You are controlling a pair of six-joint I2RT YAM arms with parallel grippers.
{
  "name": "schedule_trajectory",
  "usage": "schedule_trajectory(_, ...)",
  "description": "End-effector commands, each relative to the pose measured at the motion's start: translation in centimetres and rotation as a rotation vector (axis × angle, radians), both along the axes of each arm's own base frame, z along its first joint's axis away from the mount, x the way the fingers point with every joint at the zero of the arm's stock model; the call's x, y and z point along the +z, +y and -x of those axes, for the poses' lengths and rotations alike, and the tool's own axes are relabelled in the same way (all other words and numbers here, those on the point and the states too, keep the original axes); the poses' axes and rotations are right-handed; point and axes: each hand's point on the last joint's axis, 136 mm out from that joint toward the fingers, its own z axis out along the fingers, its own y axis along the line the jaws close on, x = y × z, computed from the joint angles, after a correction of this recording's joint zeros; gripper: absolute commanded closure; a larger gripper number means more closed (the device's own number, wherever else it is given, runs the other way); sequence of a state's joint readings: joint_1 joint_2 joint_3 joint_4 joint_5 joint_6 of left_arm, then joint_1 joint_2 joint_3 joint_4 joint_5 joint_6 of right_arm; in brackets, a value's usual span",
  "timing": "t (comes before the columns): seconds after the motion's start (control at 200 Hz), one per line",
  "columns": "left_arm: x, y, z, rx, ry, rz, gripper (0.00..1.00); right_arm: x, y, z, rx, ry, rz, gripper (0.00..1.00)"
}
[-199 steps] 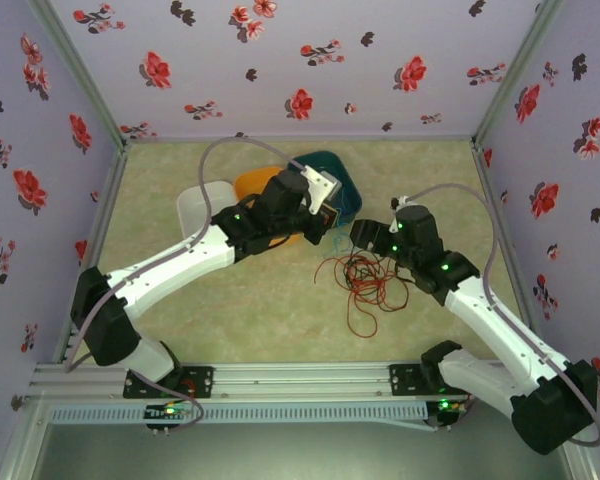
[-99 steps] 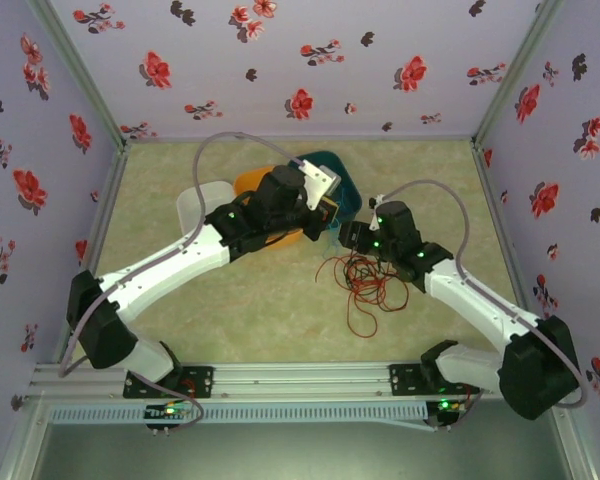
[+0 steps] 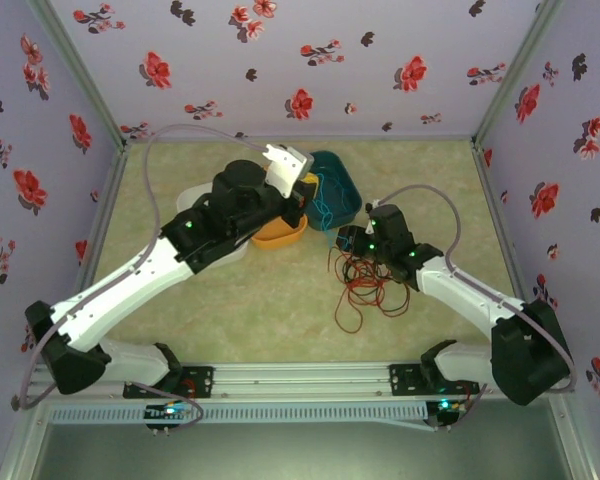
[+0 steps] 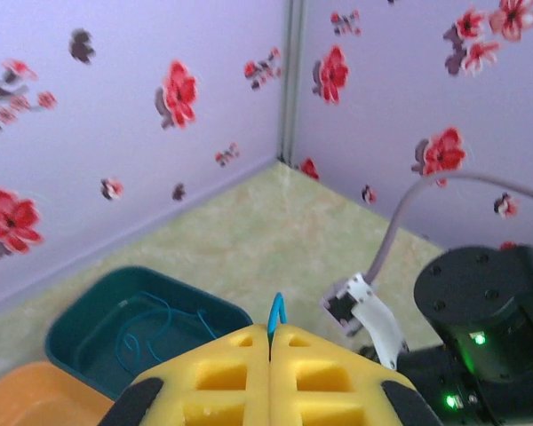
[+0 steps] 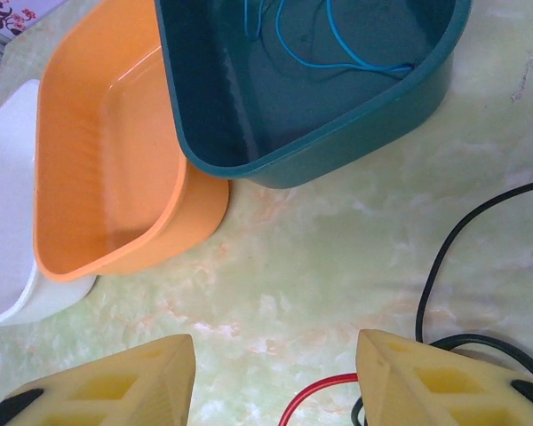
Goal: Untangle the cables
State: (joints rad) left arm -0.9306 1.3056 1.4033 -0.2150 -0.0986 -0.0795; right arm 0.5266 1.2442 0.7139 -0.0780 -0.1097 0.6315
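Top external shows three bins, one blue cable, two tangled cables.

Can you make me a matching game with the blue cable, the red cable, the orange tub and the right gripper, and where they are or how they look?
Things:
1. blue cable
2. red cable
3. orange tub
4. right gripper

Places and states:
A. empty
B. open, over the table
C. in a tangled heap on the table
D. partly inside the teal tub

Pairs: 1-D, 2-C, 3-A, 4-B
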Motion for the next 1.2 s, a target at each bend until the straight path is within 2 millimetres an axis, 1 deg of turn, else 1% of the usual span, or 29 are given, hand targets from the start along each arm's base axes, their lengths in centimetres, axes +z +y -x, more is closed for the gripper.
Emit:
schedule_trajectory(0.0, 2.2, 1.3, -0.4, 0.057, -0.089, 0.035, 1.00, 0.1, 0.0, 0.2, 0.000, -0.010, 0.004, 0.47)
schedule_trajectory(0.05, 2.5, 1.5, -0.5, 0.061, -0.095, 0.043, 1.00, 0.4, -0.1, 0.2, 0.002, -0.015, 0.008, 0.47)
schedule_trajectory(0.165, 2.4, 1.4, -0.7, 0.066, -0.094, 0.041, 1.00, 2.1, 0.0, 0.3, 0.018, -0.062, -0.010, 0.44)
schedule_trajectory(0.29, 2.1, 1.3, -1.1, 0.073, -0.087, 0.037, 1.00, 5.1, -0.5, 0.5, 0.016, -0.149, -0.024, 0.41)
schedule_trajectory(0.38, 1.8, 1.1, -1.4, 0.077, -0.081, 0.038, 1.00, 7.4, -0.8, 1.1, 0.022, -0.223, -0.041, 0.40)
schedule_trajectory(0.515, 1.5, 0.9, -1.8, 0.085, -0.077, 0.035, 1.00, 10.1, -1.1, 2.2, 0.030, -0.318, -0.055, 0.40)
schedule_trajectory(0.63, 1.5, 0.9, -2.1, 0.102, -0.073, 0.039, 1.00, 12.3, -0.6, 3.3, 0.056, -0.396, -0.077, 0.41)
schedule_trajectory(0.7, 1.4, 0.9, -2.3, 0.112, -0.066, 0.043, 1.00, 13.3, 0.3, 4.0, 0.089, -0.440, -0.085, 0.42)
schedule_trajectory(0.83, 1.2, 0.8, -2.5, 0.121, -0.055, 0.048, 1.00, 14.1, 2.1, 5.2, 0.155, -0.507, -0.042, 0.42)
schedule_trajectory(0.905, 1.2, 0.8, -2.5, 0.122, -0.050, 0.049, 1.00, 14.0, 3.0, 5.5, 0.176, -0.520, -0.005, 0.39)
schedule_trajectory(0.99, 1.1, 0.8, -2.5, 0.122, -0.046, 0.051, 1.00, 13.3, 3.5, 4.9, 0.166, -0.503, 0.034, 0.37)
schedule_trajectory(1.1, 1.1, 1.0, -2.4, 0.123, -0.045, 0.054, 1.00, 12.2, 4.2, 3.5, 0.137, -0.488, 0.064, 0.38)
schedule_trajectory(1.145, 1.1, 1.1, -2.3, 0.123, -0.045, 0.056, 1.00, 11.9, 4.2, 2.7, 0.106, -0.488, 0.075, 0.41)
schedule_trajectory(1.2, 1.2, 1.3, -2.2, 0.124, -0.045, 0.059, 1.00, 11.6, 4.2, 1.8, 0.067, -0.485, 0.095, 0.48)
